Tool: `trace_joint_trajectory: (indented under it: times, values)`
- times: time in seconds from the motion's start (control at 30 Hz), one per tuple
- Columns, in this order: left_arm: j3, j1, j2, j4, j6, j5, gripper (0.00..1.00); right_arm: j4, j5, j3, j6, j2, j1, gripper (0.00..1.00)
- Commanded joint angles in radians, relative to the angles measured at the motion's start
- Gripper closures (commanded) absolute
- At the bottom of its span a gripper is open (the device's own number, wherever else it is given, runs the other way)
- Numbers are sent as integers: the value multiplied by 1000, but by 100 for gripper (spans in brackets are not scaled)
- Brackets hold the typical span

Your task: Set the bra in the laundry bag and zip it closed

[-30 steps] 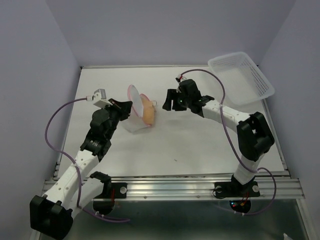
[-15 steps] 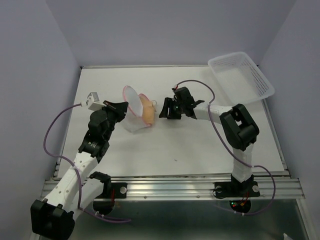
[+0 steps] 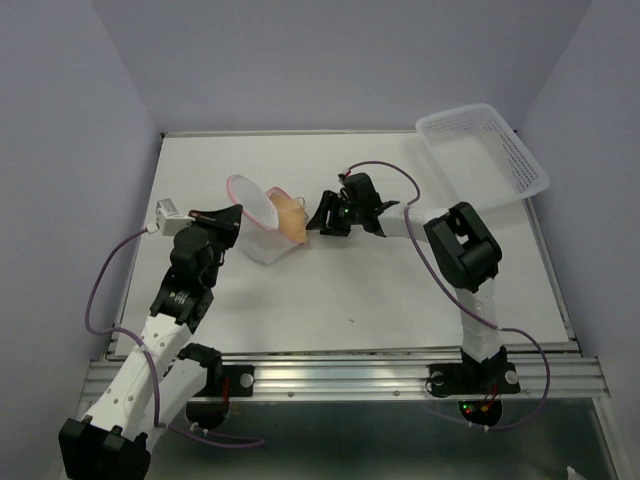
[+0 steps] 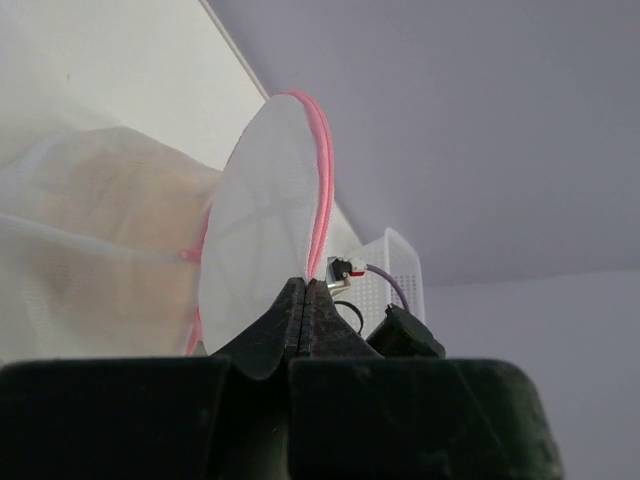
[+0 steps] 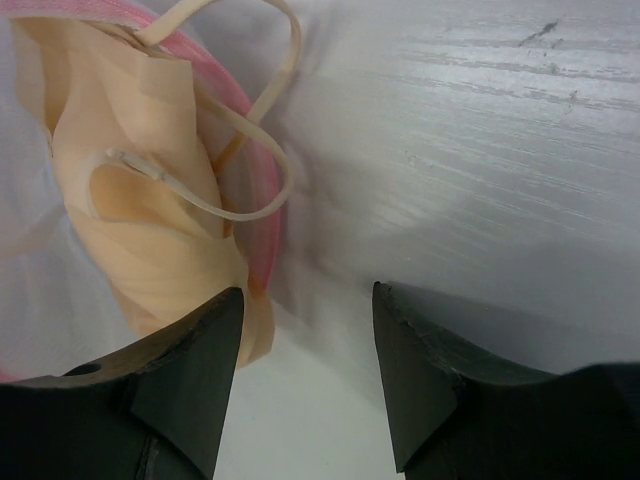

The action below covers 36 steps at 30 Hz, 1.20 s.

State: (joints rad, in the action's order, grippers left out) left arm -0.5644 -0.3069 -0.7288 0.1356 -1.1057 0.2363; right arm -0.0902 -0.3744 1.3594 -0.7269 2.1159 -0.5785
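**Materials and shapes.** The laundry bag [image 3: 262, 243] is a small rounded pouch of white see-through mesh. It rests on the matt white surface [image 3: 380, 290], at about 9 o'clock from the surface's centre. Its lid [image 3: 250, 200] is a thin circular mesh disc edged by a pink zipper rim [image 4: 322, 190]. The lid stands open and nearly upright. The bra [image 3: 292, 220] is soft peach-beige fabric with a padded, creased cup. It sits in the bag's mouth, partly inside. A narrow strap [image 5: 262, 150] of the same colour loops out over the pink rim onto the surface. A white slotted plastic basket [image 3: 485, 155] sits at 2 o'clock, overhanging the far right corner and well apart from the bag.

**Left pincer** [image 3: 233, 211]. The left wrist view shows the jaws pressed fully together on the lid's lower edge, with the mesh pinched between them. The bag's body and the bra lie at 3 to 4 o'clock of this pincer in the top view. In the wrist view the bra shows only as a dim beige mass through the mesh.

**Right pincer** [image 5: 305, 370]. The jaws are spread wide with nothing between them, only bare surface. The bra lies at 9 o'clock of it in the top view, just beside the fingertips. In the wrist view the cup's lower edge is next to the left finger [image 5: 190, 370]. Contact cannot be confirmed.
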Motion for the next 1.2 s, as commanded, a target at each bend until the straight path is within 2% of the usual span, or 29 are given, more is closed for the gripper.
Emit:
trace_joint_trajectory:
  times: [0.0, 0.27, 0.53, 0.8, 1.17]
  values:
    - [14, 8, 57, 6, -39, 60, 100, -33, 28, 35, -52, 6, -14, 40]
    - [29, 6, 42, 7, -39, 40, 100, -37, 38, 47, -55, 18, -32, 41]
    - [41, 8, 39, 25, -39, 26, 100, 18, -18, 196, 56, 69, -87, 41]
    - [57, 8, 34, 55, -43, -5, 100, -28, -73, 241, 52, 72, -96, 41]
    - [58, 9, 22, 79, -54, -31, 100, 29, -20, 231, 40, 118, -96, 41]
